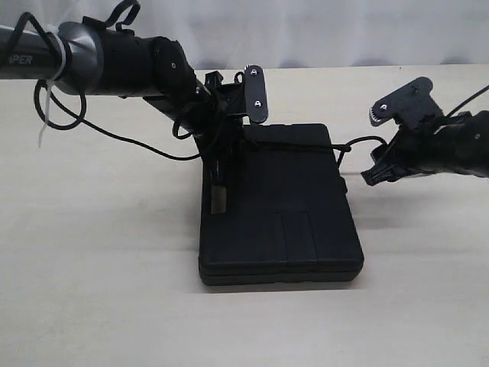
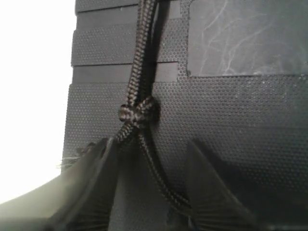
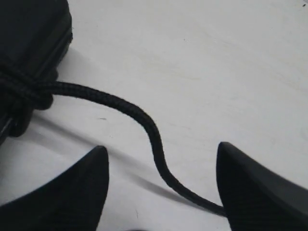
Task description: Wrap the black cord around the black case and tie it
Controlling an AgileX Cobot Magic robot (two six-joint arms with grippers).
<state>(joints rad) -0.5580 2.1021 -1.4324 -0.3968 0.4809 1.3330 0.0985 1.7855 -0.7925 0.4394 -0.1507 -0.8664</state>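
**Left gripper** (image 2: 150, 154): poised over the far left part of the case. Fingers (image 2: 96, 192) spread. The cord passes loosely between them and is not pinched.

**Black case** (image 1: 283, 222): lies flat at the middle of the bench (image 1: 92, 290), its long sides running from the near edge towards the far edge.

**Black cord** (image 1: 294, 147): one band crosses the far end of the case from side to side. It is drawn into a knot (image 2: 137, 113) that sits on the lid near the left side. The free tail (image 3: 149, 125) leaves the case's far right corner and curves slack across the bench.

**Right gripper** (image 3: 161, 149): just beside the case's right side, low over the bench. Jaws stand wide apart with the tail lying between them, untouched.

**Step, as judged:** the wrap and first knot look made, and both grippers are off the cord.

**Next move, as judged:** either clear away, or close on both ends again and pull outward to tighten. The cord looks slack, so a light tug would shift it.
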